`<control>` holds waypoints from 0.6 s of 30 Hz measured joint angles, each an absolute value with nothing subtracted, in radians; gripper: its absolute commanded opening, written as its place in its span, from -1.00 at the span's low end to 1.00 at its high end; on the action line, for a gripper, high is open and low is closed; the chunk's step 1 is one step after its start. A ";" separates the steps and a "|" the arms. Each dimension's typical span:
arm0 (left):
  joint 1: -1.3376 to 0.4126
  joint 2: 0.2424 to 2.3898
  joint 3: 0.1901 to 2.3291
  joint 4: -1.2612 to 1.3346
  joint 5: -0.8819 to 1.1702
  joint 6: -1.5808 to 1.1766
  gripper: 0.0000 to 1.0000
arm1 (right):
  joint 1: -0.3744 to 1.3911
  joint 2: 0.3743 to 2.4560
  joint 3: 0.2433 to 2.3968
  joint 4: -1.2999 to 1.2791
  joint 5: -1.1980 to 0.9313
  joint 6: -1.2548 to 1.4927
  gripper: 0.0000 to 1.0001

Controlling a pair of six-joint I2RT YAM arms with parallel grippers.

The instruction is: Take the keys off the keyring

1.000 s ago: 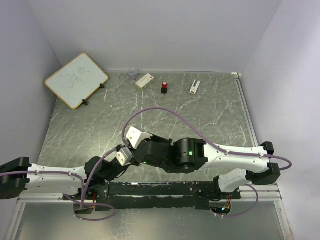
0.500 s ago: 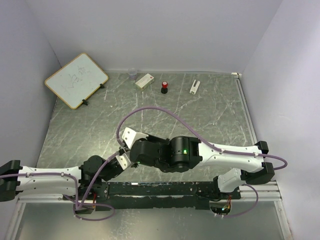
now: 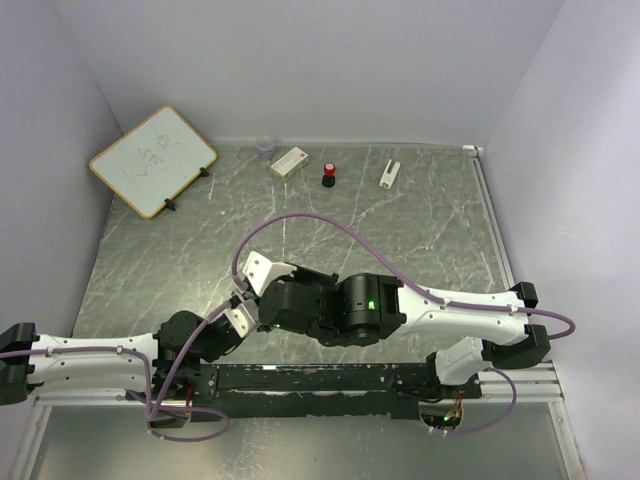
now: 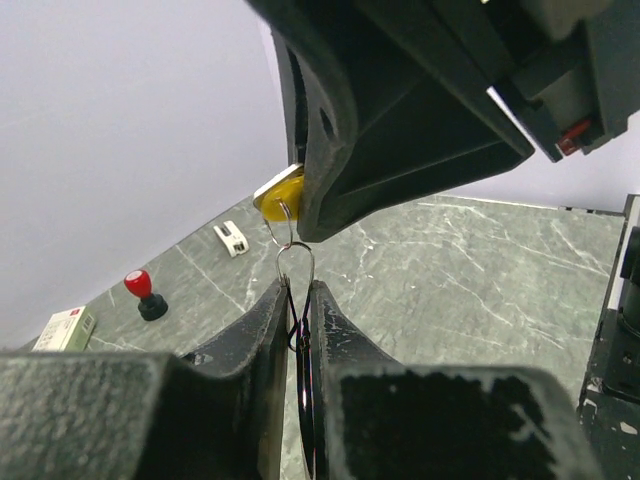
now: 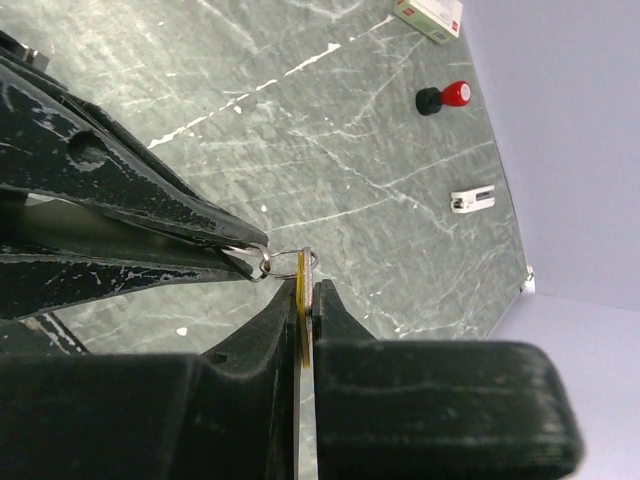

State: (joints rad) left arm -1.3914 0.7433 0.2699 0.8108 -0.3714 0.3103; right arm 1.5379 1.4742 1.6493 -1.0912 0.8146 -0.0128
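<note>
Both arms meet well above the middle of the bench [image 3: 400,230]. The left gripper [image 4: 295,290] has its fingers pressed together on the thin wire keyring [image 4: 294,262], held clear of the bench. The right gripper [image 5: 305,290] pinches the flat yellow key [image 4: 276,193] edge-on between its fingers, just beside the left fingertips. The key's head is threaded on the wire, so the two are linked and drawn apart only slightly. No key lies loose on the bench, and the green key cannot be made out. Judged from this, no removal is complete: the yellow key has yet to be worked off the ring, and the green one comes after.
</note>
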 measured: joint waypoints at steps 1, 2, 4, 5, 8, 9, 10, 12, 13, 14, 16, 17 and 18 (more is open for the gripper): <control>-1.391 0.743 0.270 0.819 -0.375 0.311 -0.86 | 1.538 1.474 1.649 -1.091 0.826 -0.012 -1.00; -1.391 0.743 0.270 0.823 -0.379 0.311 -0.86 | 1.538 1.474 1.650 -1.090 0.833 -0.010 -1.00; -1.391 0.743 0.270 0.828 -0.386 0.315 -0.87 | 1.538 1.474 1.660 -1.093 0.839 -0.002 -1.00; -1.391 0.741 0.270 0.832 -0.390 0.317 -0.86 | 1.538 1.474 1.668 -1.096 0.838 0.002 -1.00; -1.392 0.739 0.280 0.844 -0.392 0.326 -0.86 | 1.538 1.474 1.694 -1.098 0.838 0.009 -1.00; -1.392 0.739 0.284 0.845 -0.392 0.328 -0.87 | 1.538 1.474 1.698 -1.098 0.838 0.010 -1.00; -1.392 0.739 0.285 0.844 -0.391 0.333 -0.86 | 1.538 1.474 1.700 -1.098 0.838 0.011 -1.00; -1.392 0.739 0.288 0.836 -0.384 0.340 -0.86 | 1.538 1.474 1.701 -1.101 0.839 0.014 -1.00; -1.392 0.739 0.291 0.829 -0.377 0.343 -0.86 | 1.538 1.475 1.703 -1.105 0.838 0.015 -1.00; -1.392 0.740 0.298 0.817 -0.370 0.347 -0.86 | 1.538 1.477 1.709 -1.111 0.838 0.015 -1.00; -1.392 0.744 0.319 0.788 -0.355 0.356 -0.86 | 1.538 1.481 1.727 -1.118 0.833 0.014 -1.00; -1.392 0.748 0.336 0.767 -0.345 0.361 -0.86 | 1.538 1.482 1.734 -1.122 0.828 0.014 -1.00; -1.392 0.752 0.348 0.750 -0.335 0.365 -0.86 | 1.538 1.482 1.742 -1.129 0.823 0.012 -1.00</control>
State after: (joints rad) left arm -1.3922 0.7525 0.3485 0.7502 -0.3351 0.3653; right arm 1.5379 1.4822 1.7420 -1.1286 0.8230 0.0116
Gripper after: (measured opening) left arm 0.201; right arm 0.026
